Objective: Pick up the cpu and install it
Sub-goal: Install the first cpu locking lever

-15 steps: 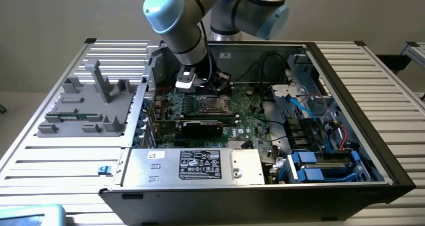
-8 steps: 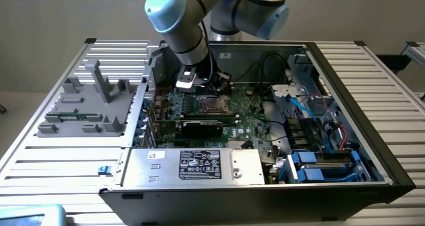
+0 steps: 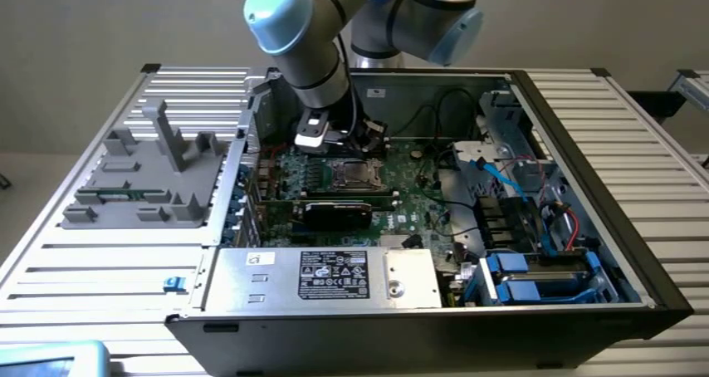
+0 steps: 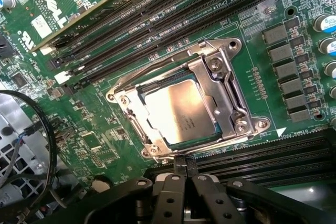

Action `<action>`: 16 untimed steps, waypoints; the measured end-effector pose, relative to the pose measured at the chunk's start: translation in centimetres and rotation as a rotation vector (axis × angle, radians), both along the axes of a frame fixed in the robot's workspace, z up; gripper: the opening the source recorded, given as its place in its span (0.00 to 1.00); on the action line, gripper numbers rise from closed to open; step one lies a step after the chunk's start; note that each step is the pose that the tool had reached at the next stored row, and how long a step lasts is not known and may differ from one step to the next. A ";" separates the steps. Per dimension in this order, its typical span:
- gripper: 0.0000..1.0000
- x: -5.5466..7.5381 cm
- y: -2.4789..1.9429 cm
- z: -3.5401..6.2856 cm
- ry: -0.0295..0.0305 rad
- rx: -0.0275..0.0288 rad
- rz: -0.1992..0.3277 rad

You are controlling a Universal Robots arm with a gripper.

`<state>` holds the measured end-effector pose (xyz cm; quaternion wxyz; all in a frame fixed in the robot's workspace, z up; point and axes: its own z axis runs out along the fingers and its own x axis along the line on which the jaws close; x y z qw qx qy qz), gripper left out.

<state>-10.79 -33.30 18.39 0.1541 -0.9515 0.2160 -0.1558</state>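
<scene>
on the exterior view's left a grey plastic fixture tray [image 3: 139, 186] sits on the slatted table [image 3: 89, 265], just beside the open computer case [image 3: 576, 252], likely there to stage parts within the arm's reach. moving right, the arm [image 3: 305, 53] comes down into the case over the green motherboard [image 3: 416, 203]. the gripper [image 4: 185, 167] hangs just above the board, its fingers [image 4: 178, 166] pressed together and holding nothing. the cpu [image 4: 178, 113] lies flat in the socket [image 4: 220, 72], its shiny top showing inside the metal frame, so it appears already seated. in the wrist view the fingertips stand at the edge of the socket, near the wire lever [image 4: 136, 74], which suggests the closed tips are being used as a pusher on the latch. on the exterior view's right, blue cables [image 3: 499, 173] and drive bays [image 3: 543, 277] lie well apart from the work.
</scene>
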 end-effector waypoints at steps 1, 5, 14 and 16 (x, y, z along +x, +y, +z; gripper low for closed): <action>0.11 0.0 0.00 0.01 0.0013 -0.0001 0.002; 0.11 0.0 -0.01 0.01 0.0048 -0.0002 0.008; 0.11 0.1 -0.06 0.04 0.0090 -0.0003 0.026; 0.11 0.1 -0.08 0.05 0.0097 -0.0003 0.030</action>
